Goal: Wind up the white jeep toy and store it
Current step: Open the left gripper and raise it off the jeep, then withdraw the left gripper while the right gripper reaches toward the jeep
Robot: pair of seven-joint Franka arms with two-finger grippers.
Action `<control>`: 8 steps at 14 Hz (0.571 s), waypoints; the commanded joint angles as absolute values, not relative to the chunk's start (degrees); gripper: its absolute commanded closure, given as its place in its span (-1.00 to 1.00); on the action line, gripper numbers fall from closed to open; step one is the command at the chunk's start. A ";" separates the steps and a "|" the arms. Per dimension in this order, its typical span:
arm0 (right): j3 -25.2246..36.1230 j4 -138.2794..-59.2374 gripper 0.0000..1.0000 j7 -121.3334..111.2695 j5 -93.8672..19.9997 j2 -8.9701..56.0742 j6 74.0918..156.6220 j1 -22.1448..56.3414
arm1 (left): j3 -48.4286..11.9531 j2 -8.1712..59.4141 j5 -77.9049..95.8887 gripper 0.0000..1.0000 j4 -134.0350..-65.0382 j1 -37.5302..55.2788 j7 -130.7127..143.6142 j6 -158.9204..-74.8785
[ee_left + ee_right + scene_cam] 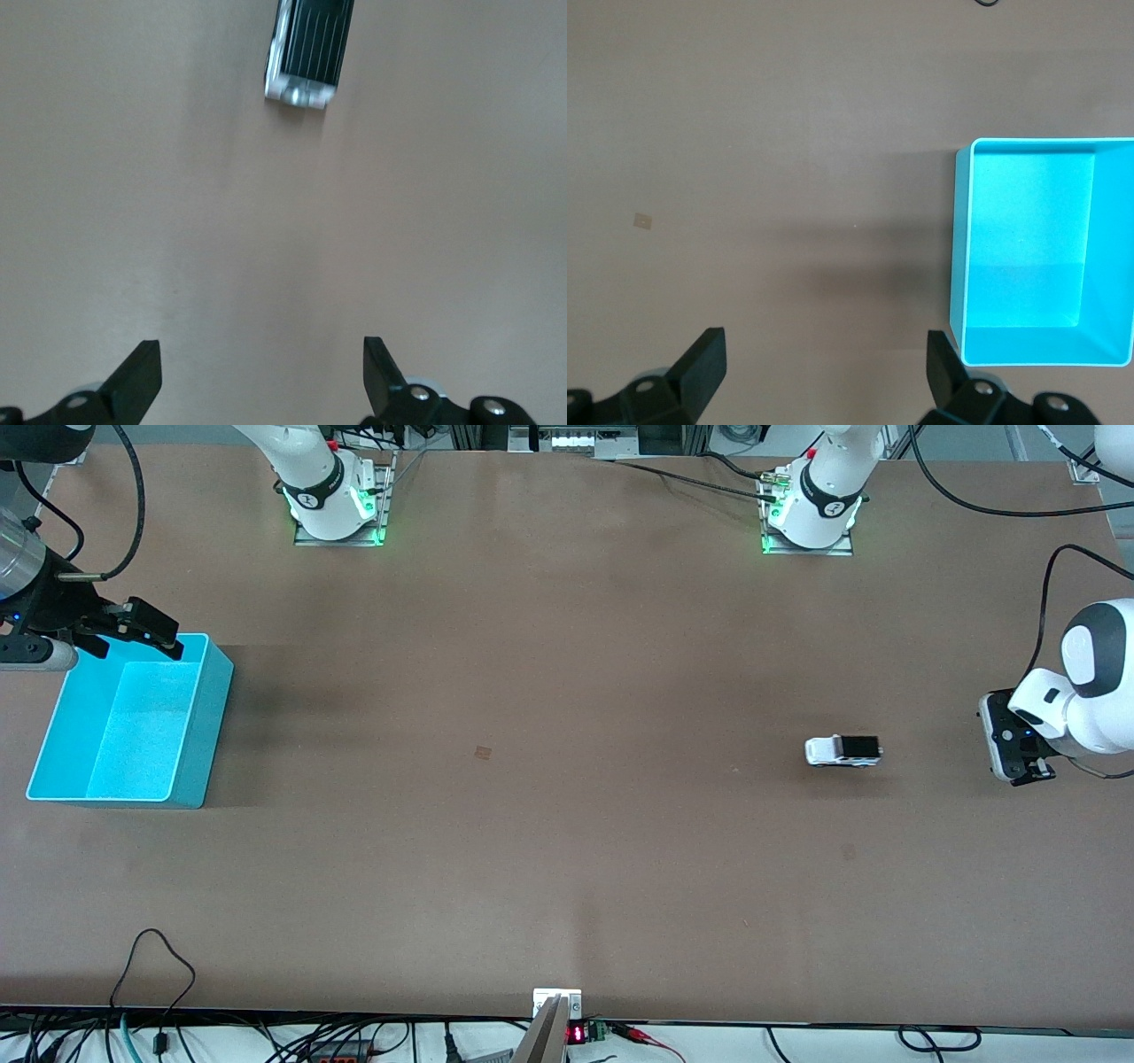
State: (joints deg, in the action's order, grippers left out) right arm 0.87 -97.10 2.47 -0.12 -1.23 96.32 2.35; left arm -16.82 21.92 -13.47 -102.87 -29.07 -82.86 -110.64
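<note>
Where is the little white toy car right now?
The white jeep toy sits on the table toward the left arm's end, beside the open left gripper.

The white jeep toy (842, 750) sits toward the left arm's end of the table (549, 850), well apart from the bin (208, 726).

A brown table (567, 850) carries a few things. The white jeep toy (842, 750) stands on its wheels at about three o'clock from the table's middle, toward the left arm's end. The cyan bin (190, 753) sits at nine o'clock, at the right arm's end. A small tan patch (483, 753) lies near the middle.
</note>
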 commanded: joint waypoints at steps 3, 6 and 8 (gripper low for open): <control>0.62 -96.86 -1.00 1.49 -0.70 -1.49 96.24 1.76 | -21.61 22.24 -13.97 -1.00 -93.45 -28.39 -67.44 -95.13; 0.62 -96.94 -1.00 1.50 -0.70 -1.49 96.24 1.76 | -26.52 21.97 -13.01 -1.00 -89.84 -28.48 -54.19 -86.86; 0.62 -96.94 -1.00 1.49 -0.70 -1.58 96.24 1.76 | -29.08 22.06 -13.01 -1.00 -85.89 -28.39 -46.71 -81.41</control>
